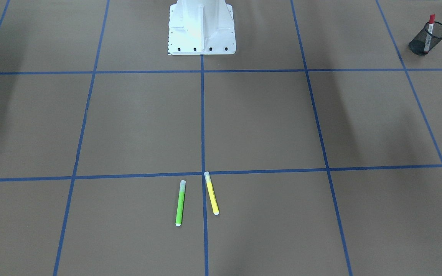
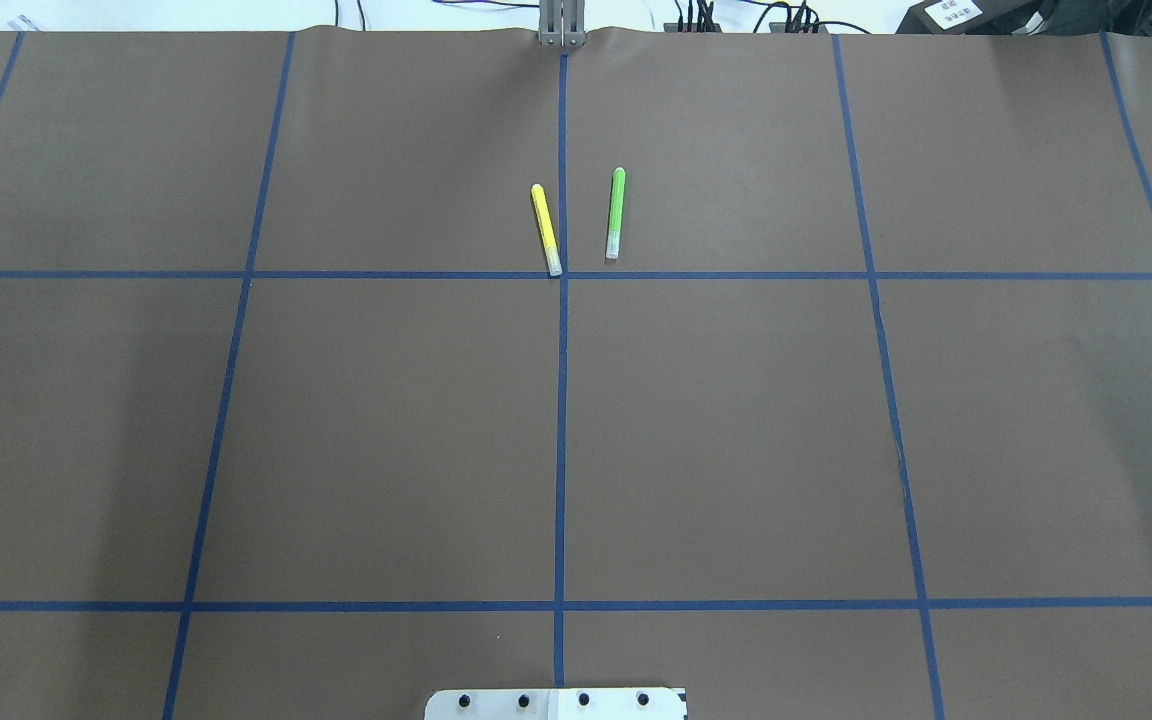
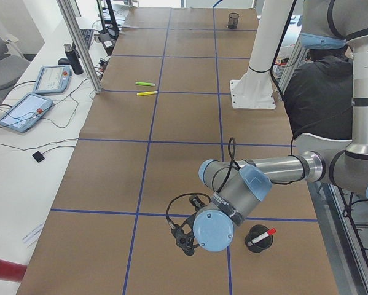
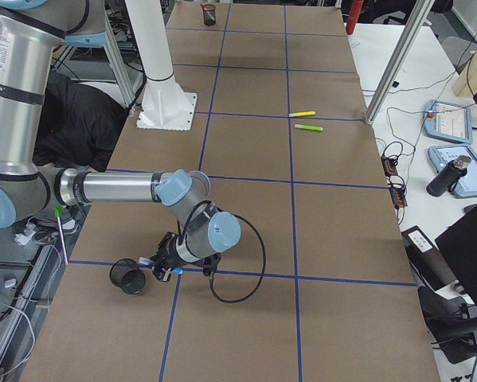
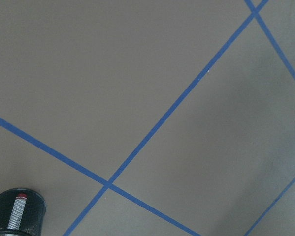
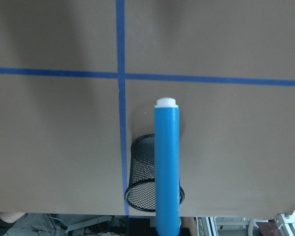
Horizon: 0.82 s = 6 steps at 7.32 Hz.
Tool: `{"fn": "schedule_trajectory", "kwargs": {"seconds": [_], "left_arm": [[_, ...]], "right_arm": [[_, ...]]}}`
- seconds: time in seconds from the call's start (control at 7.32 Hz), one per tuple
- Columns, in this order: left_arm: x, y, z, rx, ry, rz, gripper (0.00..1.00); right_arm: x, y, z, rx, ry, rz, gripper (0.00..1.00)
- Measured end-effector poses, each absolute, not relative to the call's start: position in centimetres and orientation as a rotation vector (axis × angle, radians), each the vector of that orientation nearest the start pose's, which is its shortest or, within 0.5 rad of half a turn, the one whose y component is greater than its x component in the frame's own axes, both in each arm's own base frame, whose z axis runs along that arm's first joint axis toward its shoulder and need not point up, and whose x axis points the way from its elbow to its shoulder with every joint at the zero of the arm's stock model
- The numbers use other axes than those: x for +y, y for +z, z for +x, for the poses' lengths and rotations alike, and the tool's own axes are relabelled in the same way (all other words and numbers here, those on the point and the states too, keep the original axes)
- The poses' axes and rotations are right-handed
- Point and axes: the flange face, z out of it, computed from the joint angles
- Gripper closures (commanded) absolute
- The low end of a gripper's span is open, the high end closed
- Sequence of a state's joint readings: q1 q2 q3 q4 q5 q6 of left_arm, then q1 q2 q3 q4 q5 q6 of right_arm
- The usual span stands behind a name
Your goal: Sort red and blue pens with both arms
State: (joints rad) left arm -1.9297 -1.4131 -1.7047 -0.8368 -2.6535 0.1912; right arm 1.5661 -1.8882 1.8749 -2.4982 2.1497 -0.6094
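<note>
We see the right arm (image 4: 103, 187) reaching low over the table. Its right gripper (image 4: 160, 261) grips the blue pen (image 6: 166, 167), which points to 12 o'clock above a mesh cup (image 6: 140, 182). The left gripper (image 3: 185, 236) hovers at 9 o'clock of a second cup (image 3: 262, 245); we cannot tell its jaw state. The red pen (image 3: 266, 234) stands in that cup.

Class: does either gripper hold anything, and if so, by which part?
The right gripper holds the blue pen near its middle; the white-tipped end is free. The left gripper shows nothing held.
</note>
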Motion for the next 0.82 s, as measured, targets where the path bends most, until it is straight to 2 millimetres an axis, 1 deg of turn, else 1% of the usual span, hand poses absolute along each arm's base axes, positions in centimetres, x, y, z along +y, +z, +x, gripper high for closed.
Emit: {"fn": "schedule_trajectory", "kwargs": {"seconds": [0.14,0.27,0.55,0.68,0.82], "left_arm": [[-33.5,68.9,-17.2,1.189,-0.547,-0.358,0.0],[-34.2,68.4,-17.3,1.193,-0.539,-0.343,0.0],[-35.5,67.5,-17.2,1.191,-0.512,-0.315,0.0],[-36.1,67.1,-17.2,1.189,-0.499,-0.302,0.0],[-36.7,66.4,-17.3,1.187,-0.488,-0.286,0.0]], "right_arm": [[-22.3,71.4,8.0,-0.802,-0.265,-0.756,1.0],[-20.2,72.0,8.1,-0.819,-0.243,-0.803,1.0],[-17.2,72.3,8.3,-0.88,-0.211,-0.91,1.0],[-16.1,72.9,8.3,-0.911,-0.184,-0.957,1.0],[-15.2,73.9,8.0,-0.942,-0.149,-0.989,1.0]]}}
